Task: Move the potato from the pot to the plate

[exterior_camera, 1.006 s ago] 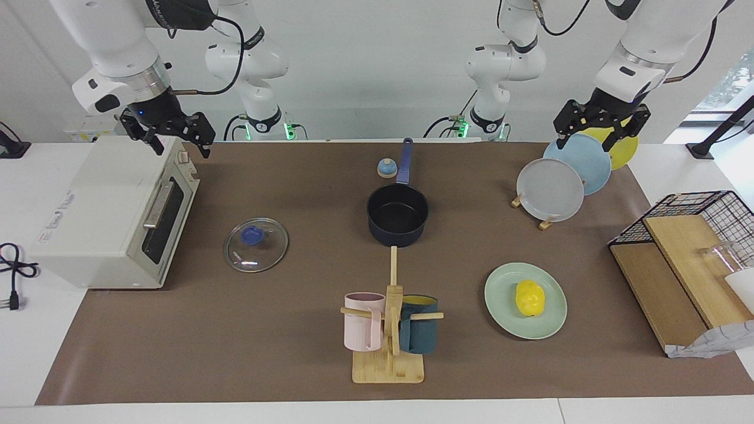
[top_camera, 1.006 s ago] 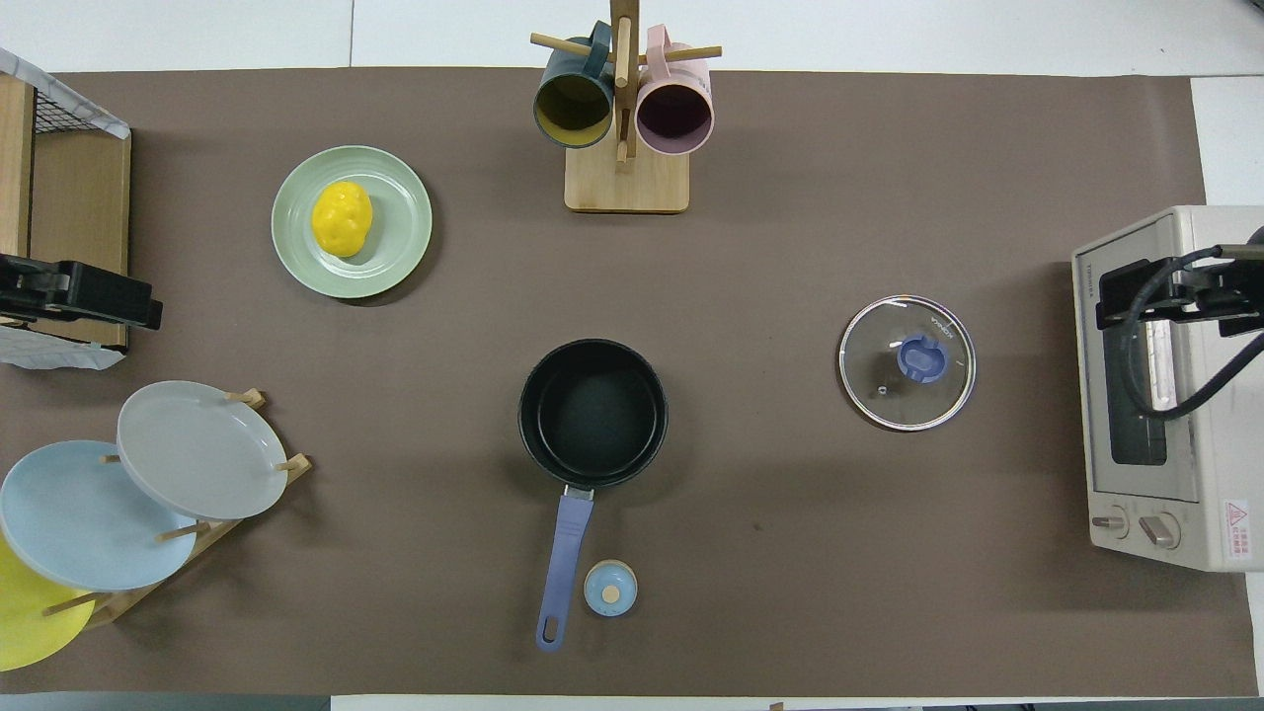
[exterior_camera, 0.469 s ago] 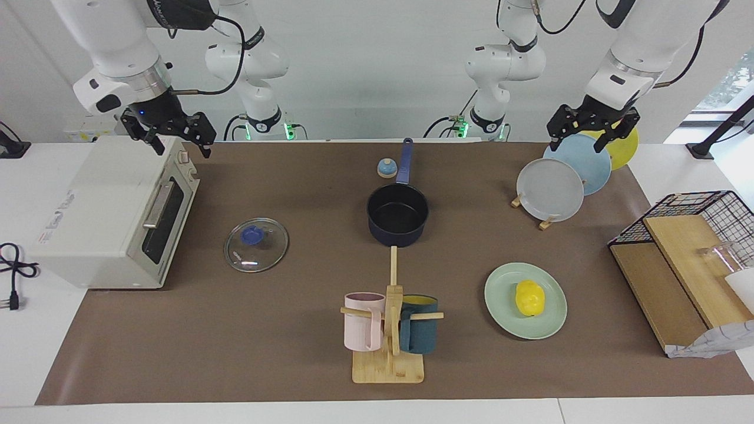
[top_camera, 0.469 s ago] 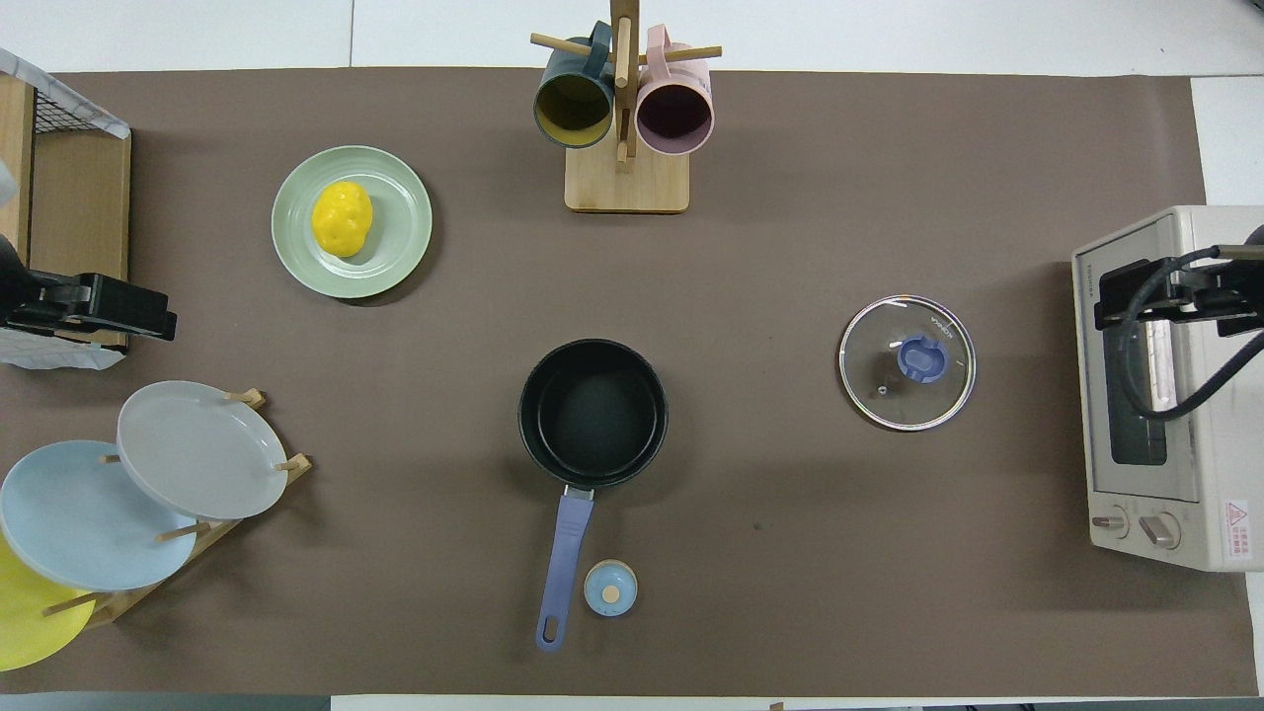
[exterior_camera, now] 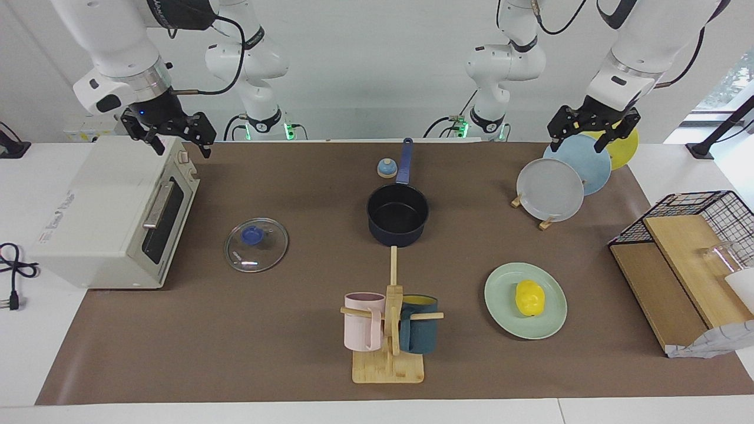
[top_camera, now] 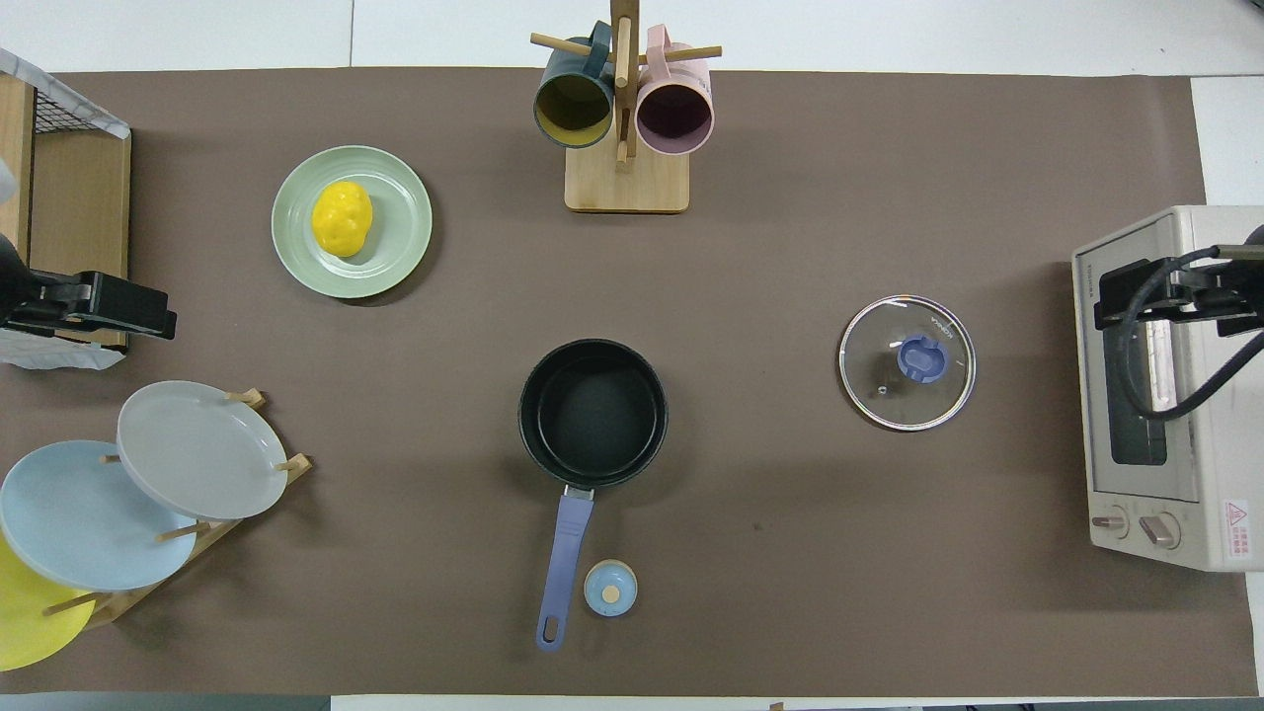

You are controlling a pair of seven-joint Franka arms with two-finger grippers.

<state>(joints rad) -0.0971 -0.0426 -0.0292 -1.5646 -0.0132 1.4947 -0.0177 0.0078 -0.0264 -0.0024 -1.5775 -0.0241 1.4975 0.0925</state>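
On the mint-green plate (exterior_camera: 499,306), toward the left arm's end of the table, I'm seeing the yellow potato (exterior_camera: 529,297) lying loose. I'm watching the pot (exterior_camera: 397,215) sitting uncovered mid-table, nearer to the robots than the plate, its blue handle pointing at them. I'm holding the left gripper (exterior_camera: 590,131) up over the plate rack (exterior_camera: 545,222), claw spread wide and carrying nothing. I'm keeping the right gripper (exterior_camera: 177,139) waiting over the toaster oven (exterior_camera: 106,212), claw likewise spread wide.
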